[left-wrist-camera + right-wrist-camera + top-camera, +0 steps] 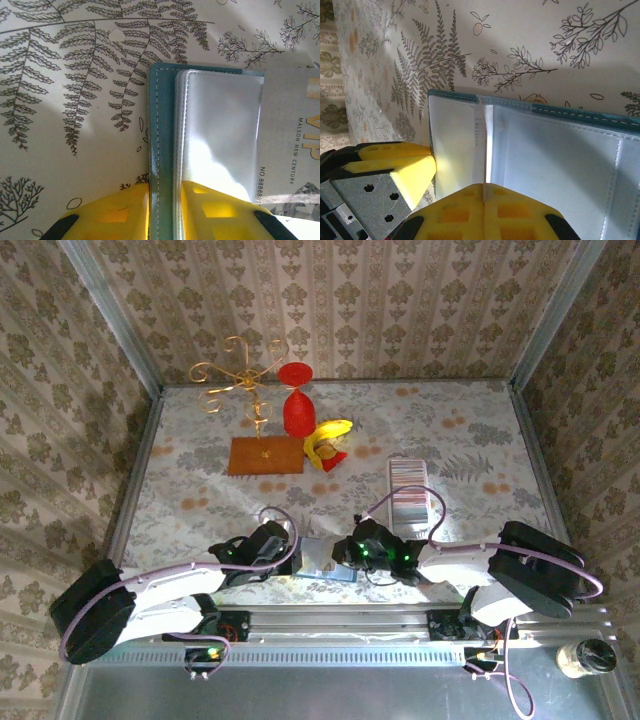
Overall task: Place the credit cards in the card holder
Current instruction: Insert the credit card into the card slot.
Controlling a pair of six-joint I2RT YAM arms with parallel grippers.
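Judged as an early step, with one card in grip and none seen going into a slot; contents of the ribbed tray too small to tell. Pinched fully closed, the right gripper (484, 189), on a thin stiff sheet seen edge-on between yellow fingertips. Taken to be the credit card (290, 140), standing face-on at 3 o'clock of the left wrist view, lower edge on or just above the clear sleeves (220, 130) of a teal pouch (161, 125). Jaws a little apart on the left gripper (164, 200), astride the pouch's stitched border at 6 o'clock of its own view; clamping or merely pinning down, cannot tell. Well apart, the ribbed tray (414, 495), at about 2 o'clock from both grippers in the top view, lying lengthwise on the tablecloth (75, 165). Next move, by judgement: line the card's edge up with a clear sleeve of the pouch, slide it in gently. Card: silver-grey, flat, rigid, printed with VIP and a number; thin enough to slip in the pinch. Pouch: soft teal cover, pale stitching, rounded corners, glossy limp plastic leaves throwing glare. Holder: that same teal pouch; slots likely unforgiving of a tilted card. Tablecloth: smooth, pale, printed with ferns and twigs.
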